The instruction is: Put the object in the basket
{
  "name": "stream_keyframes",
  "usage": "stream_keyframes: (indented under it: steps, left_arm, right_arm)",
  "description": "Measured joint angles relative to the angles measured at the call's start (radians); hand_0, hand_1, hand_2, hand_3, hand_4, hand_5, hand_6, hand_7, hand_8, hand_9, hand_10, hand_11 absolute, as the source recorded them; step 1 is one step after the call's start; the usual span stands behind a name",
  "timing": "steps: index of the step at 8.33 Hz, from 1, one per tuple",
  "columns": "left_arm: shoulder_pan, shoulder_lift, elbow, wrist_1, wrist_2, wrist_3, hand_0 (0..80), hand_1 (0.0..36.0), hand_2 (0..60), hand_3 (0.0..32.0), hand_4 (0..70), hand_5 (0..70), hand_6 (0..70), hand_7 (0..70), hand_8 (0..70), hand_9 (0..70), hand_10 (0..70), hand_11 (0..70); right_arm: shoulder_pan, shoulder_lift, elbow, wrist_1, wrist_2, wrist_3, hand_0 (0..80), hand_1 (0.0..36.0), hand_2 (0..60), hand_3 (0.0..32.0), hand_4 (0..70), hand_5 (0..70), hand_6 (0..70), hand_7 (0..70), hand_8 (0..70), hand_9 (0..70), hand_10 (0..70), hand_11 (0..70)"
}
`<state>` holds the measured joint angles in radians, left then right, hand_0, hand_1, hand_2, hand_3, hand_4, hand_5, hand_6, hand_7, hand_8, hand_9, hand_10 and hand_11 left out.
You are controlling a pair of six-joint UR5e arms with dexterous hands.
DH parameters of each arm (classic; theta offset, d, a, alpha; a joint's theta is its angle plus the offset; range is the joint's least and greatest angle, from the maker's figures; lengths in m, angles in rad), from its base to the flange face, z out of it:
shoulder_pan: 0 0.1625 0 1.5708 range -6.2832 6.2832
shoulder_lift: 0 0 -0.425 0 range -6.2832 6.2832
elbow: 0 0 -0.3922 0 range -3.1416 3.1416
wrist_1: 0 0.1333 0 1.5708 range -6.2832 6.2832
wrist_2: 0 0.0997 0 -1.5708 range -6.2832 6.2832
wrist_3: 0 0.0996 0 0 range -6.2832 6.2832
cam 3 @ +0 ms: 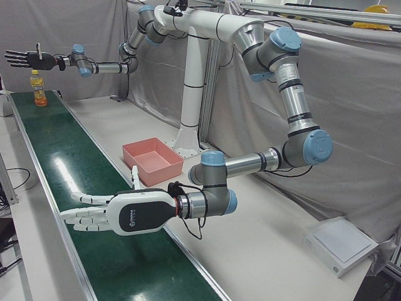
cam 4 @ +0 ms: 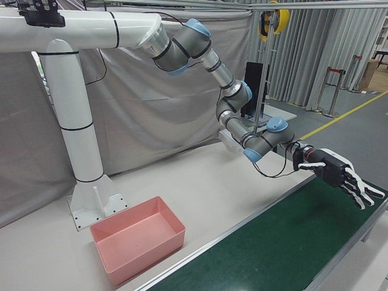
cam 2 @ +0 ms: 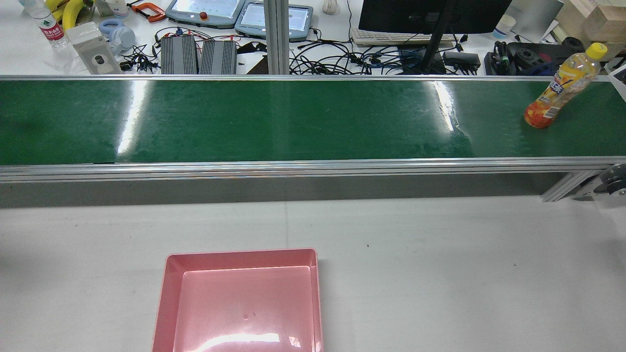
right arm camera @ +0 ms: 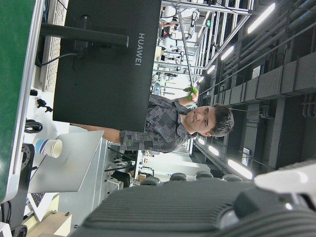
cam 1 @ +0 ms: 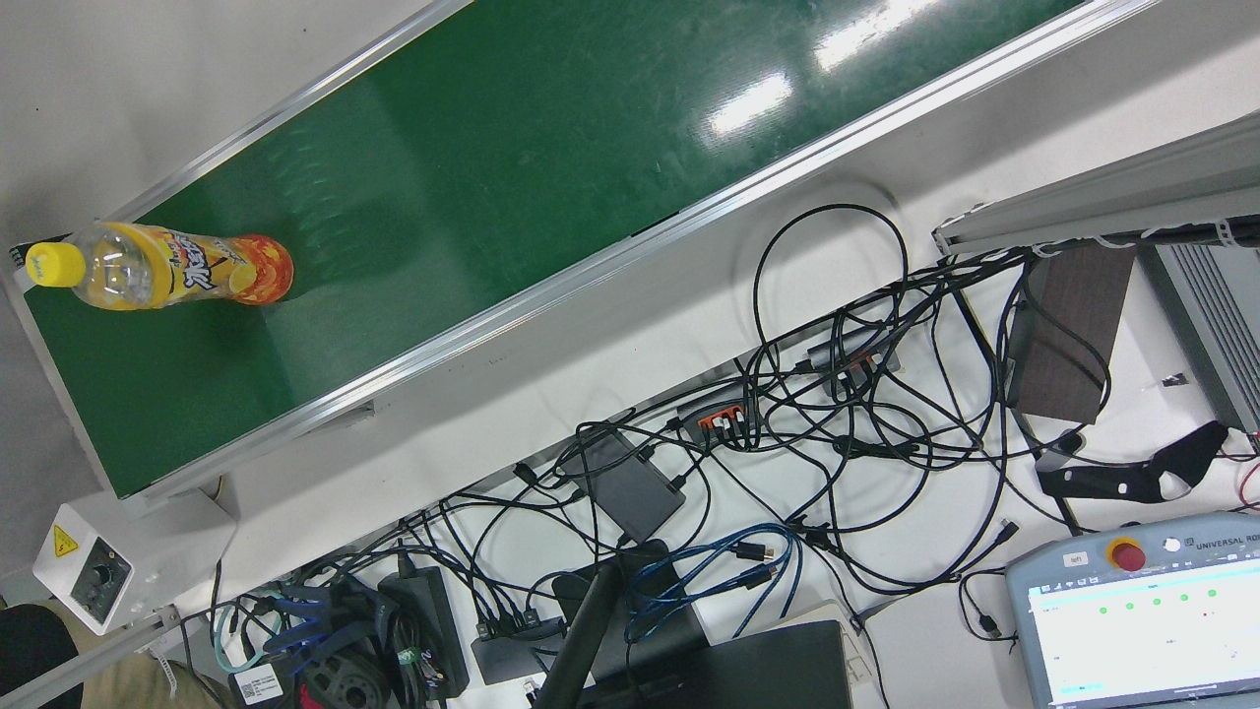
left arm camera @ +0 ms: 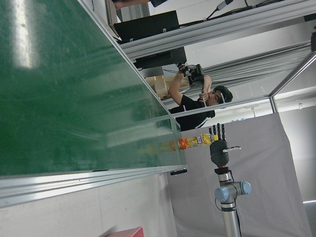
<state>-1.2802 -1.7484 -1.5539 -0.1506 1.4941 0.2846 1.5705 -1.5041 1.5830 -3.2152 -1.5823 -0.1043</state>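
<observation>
Flat over the green belt [cam 2: 293,122], left hand [cam 3: 119,213], fingers spread, holding nothing. At six o'clock on the table, pink basket [cam 2: 239,253]. At two o'clock, standing at the belt's right end, orange bottle [cam 2: 560,88]. Near and above it, apart, right hand [cam 3: 25,59], fingers splayed, holding nothing.

Left hand [cam 3: 116,214] open, fingers spread (palm sideways), right hand [cam 4: 341,175] likewise
</observation>
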Motion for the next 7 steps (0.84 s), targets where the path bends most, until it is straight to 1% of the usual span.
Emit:
stream_keyframes:
  steps: [2,3,4,5,6,7]
  left_arm:
    - [0.026,-0.009,0.005,0.005,0.001,-0.001,49.4,7.6,0.0,0.0,18.1,19.3,0.0,0.0,6.5,10.3,7.6,12.0]
    - [0.030,-0.011,0.001,0.014,0.001,-0.003,49.3,7.6,0.0,0.0,17.9,18.4,0.0,0.0,6.4,10.5,7.7,12.1]
    - [0.031,-0.012,-0.003,0.024,0.001,-0.003,48.7,6.6,0.0,0.0,17.5,17.1,0.0,0.0,6.4,10.3,7.6,12.0]
    - [0.029,-0.013,-0.005,0.029,0.001,-0.004,47.9,2.9,0.0,0.0,17.0,15.2,0.0,0.0,7.0,11.1,7.3,11.3]
    - [0.026,-0.013,-0.006,0.031,0.000,-0.003,47.4,1.7,0.0,0.0,17.4,12.0,0.0,0.1,6.8,11.1,7.8,12.0]
    - [0.024,-0.014,-0.006,0.031,0.000,-0.003,47.6,2.0,0.0,0.0,18.1,11.4,0.0,0.4,7.2,11.8,8.0,12.3]
  right_arm:
    - [0.000,0.000,0.000,0.000,-0.001,0.000,0.0,0.0,0.0,0.0,0.0,0.0,0.0,0.0,0.0,0.0,0.0,0.0]
    - [0.000,0.000,0.000,0.000,-0.001,0.000,0.0,0.0,0.0,0.0,0.0,0.0,0.0,0.0,0.0,0.0,0.0,0.0]
    - [0.000,0.001,0.000,0.000,-0.001,0.000,0.0,0.0,0.0,0.0,0.0,0.0,0.0,0.0,0.0,0.0,0.0,0.0]
    - [0.000,0.000,0.000,0.000,-0.001,0.000,0.0,0.0,0.0,0.0,0.0,0.0,0.0,0.0,0.0,0.0,0.0,0.0]
    - [0.000,0.000,0.000,0.000,-0.001,0.000,0.0,0.0,0.0,0.0,0.0,0.0,0.0,0.0,0.0,0.0,0.0,0.0]
    - [0.000,0.000,0.000,0.000,-0.001,0.000,0.0,0.0,0.0,0.0,0.0,0.0,0.0,0.0,0.0,0.0,0.0,0.0]
